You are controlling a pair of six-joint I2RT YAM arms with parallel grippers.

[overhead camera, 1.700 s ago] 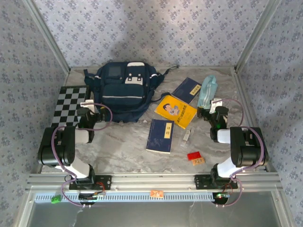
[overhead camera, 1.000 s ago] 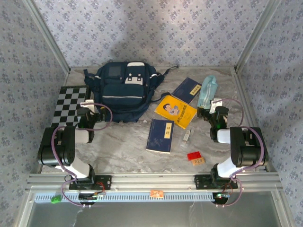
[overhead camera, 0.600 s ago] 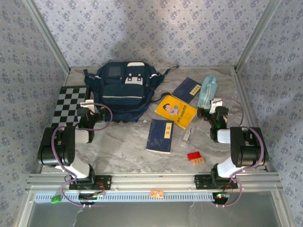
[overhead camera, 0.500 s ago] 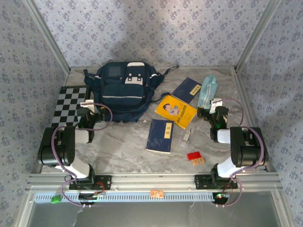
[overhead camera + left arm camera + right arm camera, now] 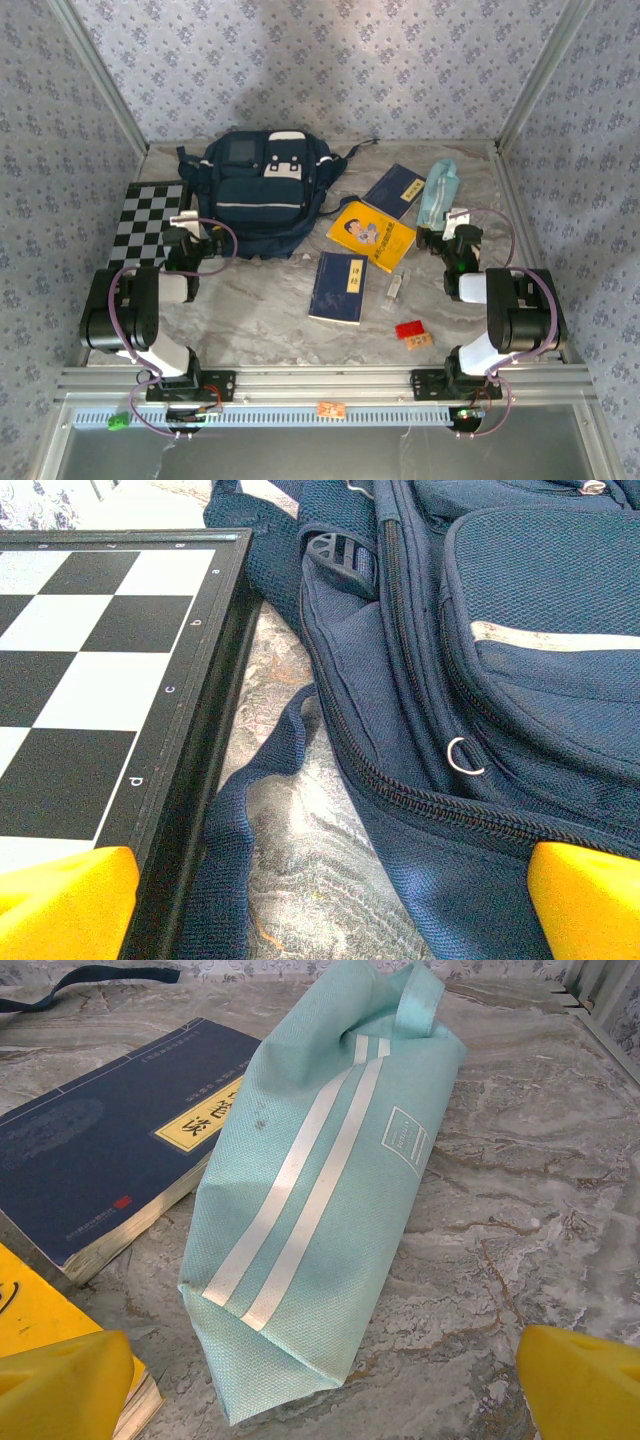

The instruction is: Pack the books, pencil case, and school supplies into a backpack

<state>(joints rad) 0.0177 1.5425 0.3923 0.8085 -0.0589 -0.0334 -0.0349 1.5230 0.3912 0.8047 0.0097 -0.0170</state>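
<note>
Lying flat at the back left of the worktop, the backpack has its white-patched front facing up and its dark straps trailing out at the sides. To its right are the 3 books. The far navy book is at the back and the yellow book lies just in front of it. The near navy book lies closer to the arms, apart from the other 2. The pencil case lies lengthwise against the right edge of the far navy book. The school supplies, 1 small clear oblong, sit just right of the near navy book, with a red block nearer the front edge. A checkered board lies left of the backpack, with a strap between them. The left pincer is spread wide and grips nothing, low over that strap and the backpack's near corner. The right pincer is equally wide and empty, facing the pencil case's near end.
</note>
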